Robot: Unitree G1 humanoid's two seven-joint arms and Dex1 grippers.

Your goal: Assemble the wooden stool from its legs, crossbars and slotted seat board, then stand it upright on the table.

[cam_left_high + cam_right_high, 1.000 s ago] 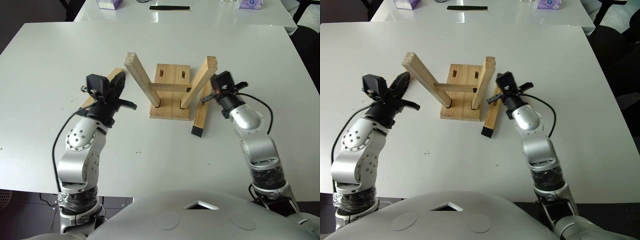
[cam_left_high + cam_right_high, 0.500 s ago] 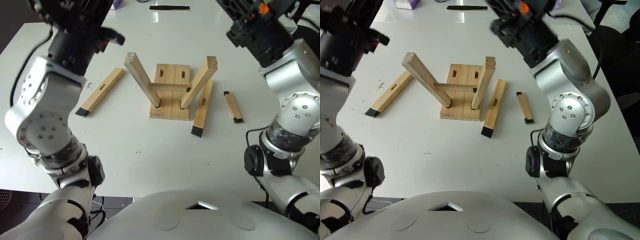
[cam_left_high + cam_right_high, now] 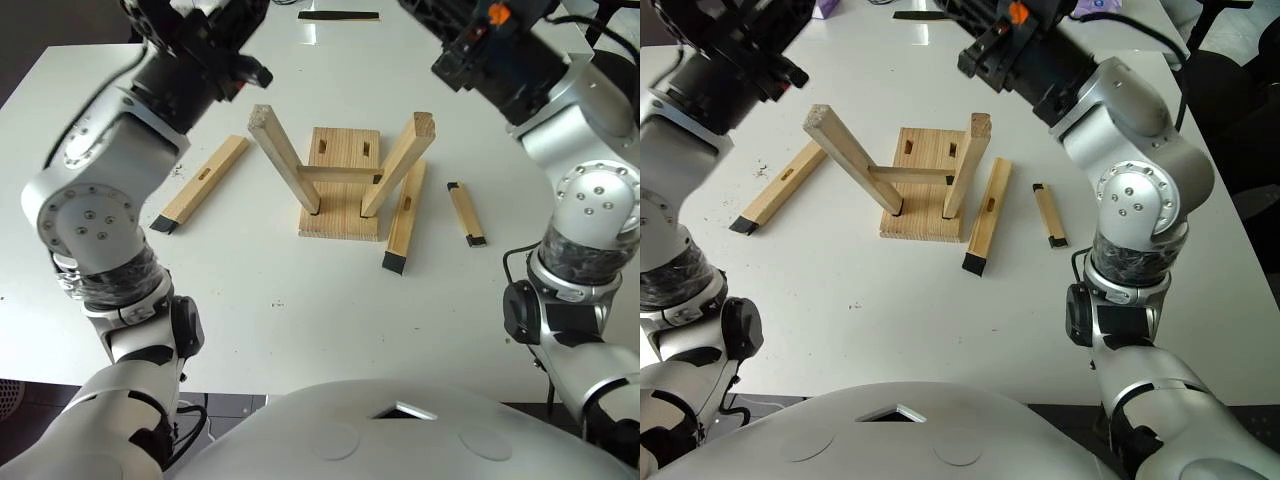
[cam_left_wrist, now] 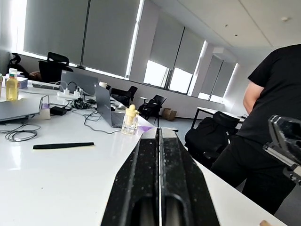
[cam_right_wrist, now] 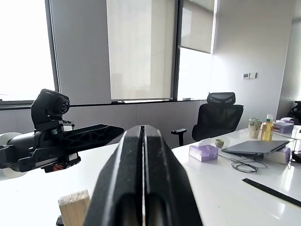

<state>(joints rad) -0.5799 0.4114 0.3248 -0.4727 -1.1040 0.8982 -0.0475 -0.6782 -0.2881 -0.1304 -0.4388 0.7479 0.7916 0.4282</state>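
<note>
Both arms have risen from beside the stool parts, and the left tool (image 4: 159,131) and right tool (image 5: 142,128) now hang high above the tabletop (image 3: 300,300), each with its fingers pressed together on nothing. The pale wood board (image 3: 340,218) lies flat mid-tabletop with two legs (image 3: 283,155) standing in its slots, splayed in a V and joined by a crossbar (image 3: 340,175). A loose leg (image 3: 205,183) with a dark foot lies well to its left, a second loose leg (image 3: 403,225) just beside its right edge, and a short bar (image 3: 466,213) further right. The tabletop is white and glossy; behind it a second table (image 3: 350,32) carries a black strip (image 3: 339,16), in an office with shaded windows (image 4: 84,33).
</note>
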